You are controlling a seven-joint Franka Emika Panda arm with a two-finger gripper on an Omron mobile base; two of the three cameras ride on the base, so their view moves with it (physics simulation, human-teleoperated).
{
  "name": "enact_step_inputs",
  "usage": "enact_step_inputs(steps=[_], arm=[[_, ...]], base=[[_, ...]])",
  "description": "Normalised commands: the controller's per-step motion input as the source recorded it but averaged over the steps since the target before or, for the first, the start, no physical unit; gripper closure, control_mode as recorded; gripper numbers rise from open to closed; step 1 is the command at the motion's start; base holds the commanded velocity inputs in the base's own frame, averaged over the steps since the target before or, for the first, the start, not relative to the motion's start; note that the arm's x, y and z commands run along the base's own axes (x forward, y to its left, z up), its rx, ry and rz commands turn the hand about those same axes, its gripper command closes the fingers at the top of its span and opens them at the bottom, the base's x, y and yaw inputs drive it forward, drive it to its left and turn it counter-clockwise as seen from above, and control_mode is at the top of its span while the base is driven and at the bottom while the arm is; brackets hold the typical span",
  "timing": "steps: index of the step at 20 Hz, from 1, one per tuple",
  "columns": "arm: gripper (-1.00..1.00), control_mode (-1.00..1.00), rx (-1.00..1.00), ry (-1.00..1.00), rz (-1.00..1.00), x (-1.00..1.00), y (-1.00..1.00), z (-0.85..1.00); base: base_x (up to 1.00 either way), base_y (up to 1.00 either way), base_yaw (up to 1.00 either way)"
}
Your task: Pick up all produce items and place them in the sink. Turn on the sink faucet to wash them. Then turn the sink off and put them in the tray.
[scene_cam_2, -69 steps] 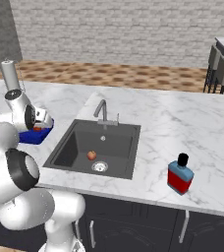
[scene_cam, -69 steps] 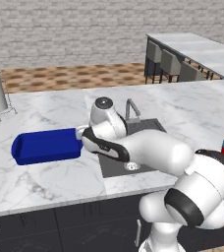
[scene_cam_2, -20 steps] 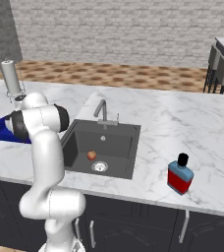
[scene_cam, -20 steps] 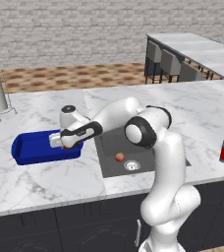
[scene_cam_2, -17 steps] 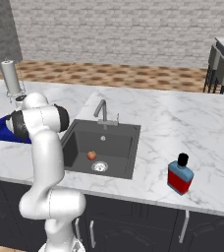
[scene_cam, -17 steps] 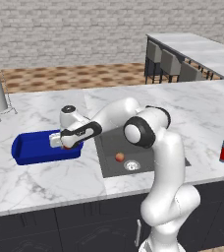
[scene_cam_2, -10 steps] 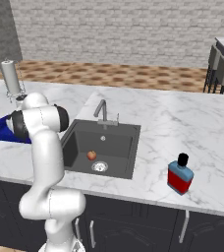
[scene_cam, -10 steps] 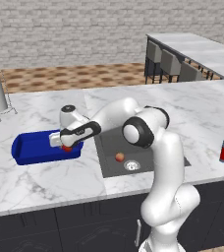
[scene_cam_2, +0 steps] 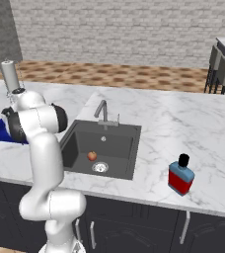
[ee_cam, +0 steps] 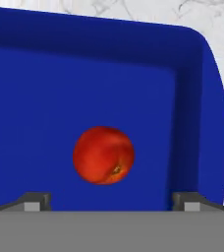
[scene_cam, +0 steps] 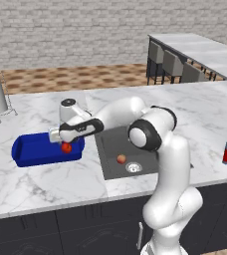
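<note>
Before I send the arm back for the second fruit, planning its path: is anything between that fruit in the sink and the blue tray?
Nothing visible. The orange-red fruit lies by the drain in the sink; bare marble separates the basin from the blue tray. The open gripper hangs over the tray's near end, above the red fruit.

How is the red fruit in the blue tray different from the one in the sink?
The tray fruit is brighter red; the sink fruit is more orange. One lies in the blue tray under the open gripper; the other sits in the sink near the drain. Both are small and round.
</note>
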Motion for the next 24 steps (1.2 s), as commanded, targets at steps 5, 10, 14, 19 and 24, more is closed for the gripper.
enact_step_inputs(steps=[5, 10, 14, 19, 24], arm=[[-1.00, -1.00, 0.04, -0.01, 0.00, -0.24, -0.39, 1.00], [-1.00, -1.00, 0.00, 0.00, -0.03, 0.00, -0.66, 0.55], [-1.00, -1.00, 0.00, 0.00, -0.05, 0.00, -0.72, 0.02], [-1.00, -1.00, 0.00, 0.00, -0.05, 0.00, -0.79, -0.04], [-1.00, -1.00, -0.02, 0.00, -0.03, 0.00, -0.62, -0.27]], base=[[0.00, 0.00, 0.00], [0.00, 0.00, 0.00], [0.00, 0.00, 0.00], [0.00, 0.00, 0.00], [0.00, 0.00, 0.00]])
